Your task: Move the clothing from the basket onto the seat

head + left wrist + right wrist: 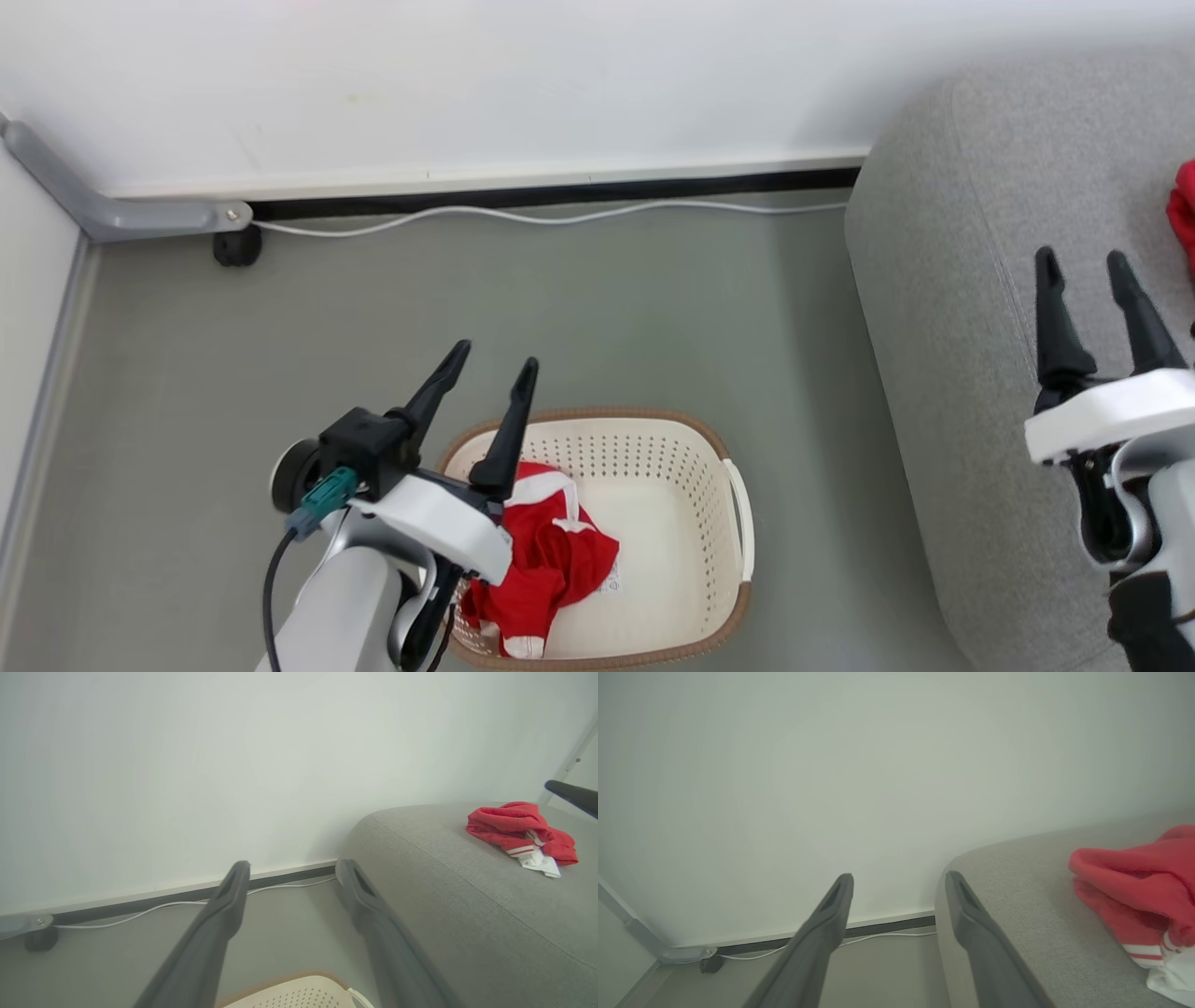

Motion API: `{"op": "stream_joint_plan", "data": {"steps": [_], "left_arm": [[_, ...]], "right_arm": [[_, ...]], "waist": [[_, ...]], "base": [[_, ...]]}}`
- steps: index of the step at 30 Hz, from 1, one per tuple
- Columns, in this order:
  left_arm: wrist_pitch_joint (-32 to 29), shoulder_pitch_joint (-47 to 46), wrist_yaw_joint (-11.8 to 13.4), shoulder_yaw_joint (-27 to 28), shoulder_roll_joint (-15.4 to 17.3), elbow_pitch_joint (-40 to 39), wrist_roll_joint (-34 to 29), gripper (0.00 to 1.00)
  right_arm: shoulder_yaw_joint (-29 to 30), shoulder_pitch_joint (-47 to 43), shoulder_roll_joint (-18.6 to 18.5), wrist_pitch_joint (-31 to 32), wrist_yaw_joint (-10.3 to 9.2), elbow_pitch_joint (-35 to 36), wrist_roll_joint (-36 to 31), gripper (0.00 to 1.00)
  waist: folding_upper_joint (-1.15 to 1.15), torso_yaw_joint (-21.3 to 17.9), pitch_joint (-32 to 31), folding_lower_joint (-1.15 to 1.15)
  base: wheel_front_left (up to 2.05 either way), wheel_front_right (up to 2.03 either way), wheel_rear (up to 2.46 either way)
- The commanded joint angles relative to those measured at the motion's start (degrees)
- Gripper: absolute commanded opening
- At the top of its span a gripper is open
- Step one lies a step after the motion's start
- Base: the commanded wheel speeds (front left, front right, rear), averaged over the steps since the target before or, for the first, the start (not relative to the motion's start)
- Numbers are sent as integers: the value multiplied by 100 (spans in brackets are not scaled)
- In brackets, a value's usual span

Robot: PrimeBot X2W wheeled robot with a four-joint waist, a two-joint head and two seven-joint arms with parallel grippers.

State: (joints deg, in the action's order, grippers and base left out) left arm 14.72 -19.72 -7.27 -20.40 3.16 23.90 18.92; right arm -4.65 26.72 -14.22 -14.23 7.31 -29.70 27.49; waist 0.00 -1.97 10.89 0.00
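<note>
Our empty, wide-open left gripper hovered over the oval cream plastic basket; next, we judged, descend onto its red fabric clothing.

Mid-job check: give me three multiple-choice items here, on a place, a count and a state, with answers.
1. Relative to the grey sofa, the cream basket stands: A) on it B) beside it, on the floor C) behind it
2. Red garments in view: A) one B) two C) three
3. The left gripper is: A) open, empty B) shut on cloth C) shut on a handle
1 B: it sits on the floor at the sofa's side. 2 B: one garment in the basket, one garment on the sofa. 3 A: fingers apart, nothing between.
</note>
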Motion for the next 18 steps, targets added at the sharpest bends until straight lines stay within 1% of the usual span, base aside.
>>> {"op": "stream_joint_plan", "data": {"steps": [1,5,8,13,18], "left_arm": [[28,25,-22,292,58,-118,-88,100],[28,290,-5,725,27,-126,-258,100],[28,495,59,1014,7,-132,-383,100],[28,883,296,1430,-13,-162,-582,100],[28,1241,473,1757,-22,-240,-724,100]], "right_arm": [[-143,-137,-31,-76,18,200,-77,100],[-319,-424,26,-76,18,375,-250,100],[-499,-667,62,-76,18,522,-300,100],[-549,-1079,140,-76,18,771,-421,100],[-662,-1426,230,-76,18,970,-595,100]], "waist": [[0,101,-162,0],[0,168,-364,0],[0,205,-508,0],[0,234,-711,0],[0,237,-863,0]], "base": [[0,0,0],[0,0,0],[0,0,0],[0,0,0],[0,0,0]]}}
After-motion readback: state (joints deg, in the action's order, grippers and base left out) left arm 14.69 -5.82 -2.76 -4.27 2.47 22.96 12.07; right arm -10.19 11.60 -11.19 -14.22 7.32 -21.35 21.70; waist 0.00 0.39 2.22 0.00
